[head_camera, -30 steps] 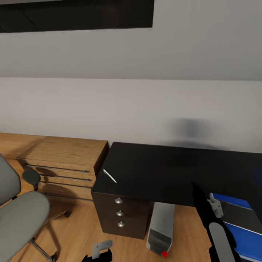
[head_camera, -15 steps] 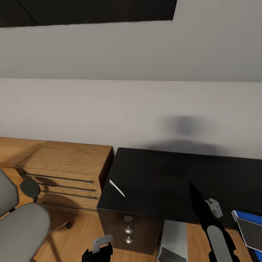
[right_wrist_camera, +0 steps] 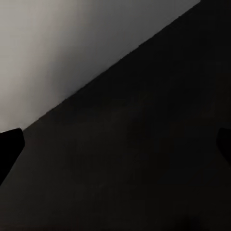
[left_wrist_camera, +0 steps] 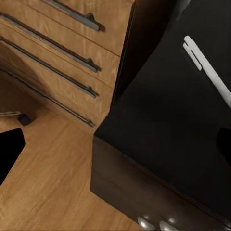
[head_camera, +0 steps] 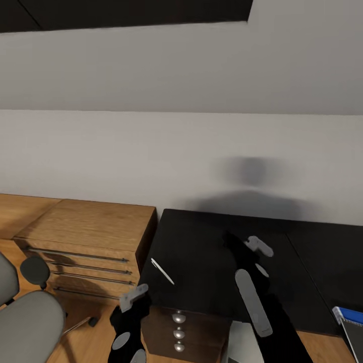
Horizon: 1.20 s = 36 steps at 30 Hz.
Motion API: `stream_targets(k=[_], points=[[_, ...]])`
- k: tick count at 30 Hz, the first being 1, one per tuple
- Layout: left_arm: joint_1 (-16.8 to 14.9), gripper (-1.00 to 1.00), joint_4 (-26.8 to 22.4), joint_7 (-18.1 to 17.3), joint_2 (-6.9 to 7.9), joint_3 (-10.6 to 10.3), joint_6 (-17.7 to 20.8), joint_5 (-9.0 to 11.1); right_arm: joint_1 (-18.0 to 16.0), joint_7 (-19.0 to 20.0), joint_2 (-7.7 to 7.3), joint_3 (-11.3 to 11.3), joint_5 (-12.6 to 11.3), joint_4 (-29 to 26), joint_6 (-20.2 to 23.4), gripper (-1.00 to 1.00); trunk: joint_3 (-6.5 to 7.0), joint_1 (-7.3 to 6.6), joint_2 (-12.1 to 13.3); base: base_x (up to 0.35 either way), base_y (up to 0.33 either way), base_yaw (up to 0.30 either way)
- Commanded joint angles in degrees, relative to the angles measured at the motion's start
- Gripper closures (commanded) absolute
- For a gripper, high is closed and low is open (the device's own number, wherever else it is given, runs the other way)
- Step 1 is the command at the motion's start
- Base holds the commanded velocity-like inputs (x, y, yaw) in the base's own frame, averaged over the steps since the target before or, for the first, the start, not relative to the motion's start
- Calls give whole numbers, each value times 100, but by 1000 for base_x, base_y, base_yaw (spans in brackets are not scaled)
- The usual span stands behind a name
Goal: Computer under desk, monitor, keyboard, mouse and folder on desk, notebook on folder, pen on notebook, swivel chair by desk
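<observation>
- Pen (head_camera: 162, 270) is lying on the black counter (head_camera: 212, 262), near its left edge.
- Right gripper (head_camera: 233, 241) is hovering over the counter, jaws spread apart.
- Left gripper (head_camera: 132, 297) is sitting low beside the drawers (head_camera: 177, 333); can't tell its state.

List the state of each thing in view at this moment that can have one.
Pen: lying flat on the desk, near its left front corner, untouched.
Desk: three drawers shut.
Wooden cabinet: drawers shut, beside the desk.
Chair: on the floor left of the desk, seat bare.
Folder: blue corner on the desk's right edge.
Left gripper: empty, cannot tell if open.
Right gripper: over the desk, fingers apart, empty.
</observation>
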Motion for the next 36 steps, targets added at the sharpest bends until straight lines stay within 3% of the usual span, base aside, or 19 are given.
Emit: stream_targets(k=[1,8,10,13,14,17,21,22,25,26,27,32,36], points=[[-4,-100,-109,143,-9,-1,84,16,-127,-219,2,167,137,73,178,-100,-8,1,-5,14,1,0],[-4,-100,-1008,481,-34,37,680,27,-510,-1167,58,875,990,982,1171,-100,-8,1,-5,6,1,0],[-4,-100,-1114,504,-22,71,812,32,-540,-1251,68,1020,1129,1160,1159,-100,-8,1,-5,2,0,0],[-4,-100,-1155,522,12,216,965,48,-571,-1363,56,1274,1324,1375,753,-100,-8,1,-5,0,0,0],[-4,-100,-1060,539,177,428,985,22,-565,-1409,40,1429,1390,1538,-270,-100,-8,1,-5,0,0,0],[-4,-100,-1053,540,410,567,974,48,-555,-1407,42,1483,1410,1773,-725,-100,-8,1,-5,0,0,0],[-4,-100,-1055,540,549,635,969,76,-545,-1422,50,1712,1447,1997,-960,-100,-8,1,-5,0,0,0],[-4,-100,-1059,540,573,646,970,81,-538,-1436,46,1926,1462,2036,-996,-100,-8,1,-5,0,0,0],[-4,-100,-1061,541,588,654,972,84,-532,-1444,40,2126,1472,2061,-1011,-100,-8,1,-5,0,0,0],[-4,-100,-1060,537,602,658,994,106,-527,-1450,41,2414,1479,2088,-1020,-100,-8,1,-5,0,0,0],[-4,-100,-1059,539,607,654,1023,151,-525,-1452,40,2562,1486,2099,-1025,-100,-8,1,-5,0,0,0],[-4,-100,-1057,540,613,649,1134,277,-523,-1460,31,2817,1593,2116,-1059,-100,-8,1,-5,0,0,0],[-4,-100,-1057,540,615,664,1165,306,-522,-1463,30,2869,1681,2118,-1065,-100,-8,1,-5,0,0,0]])
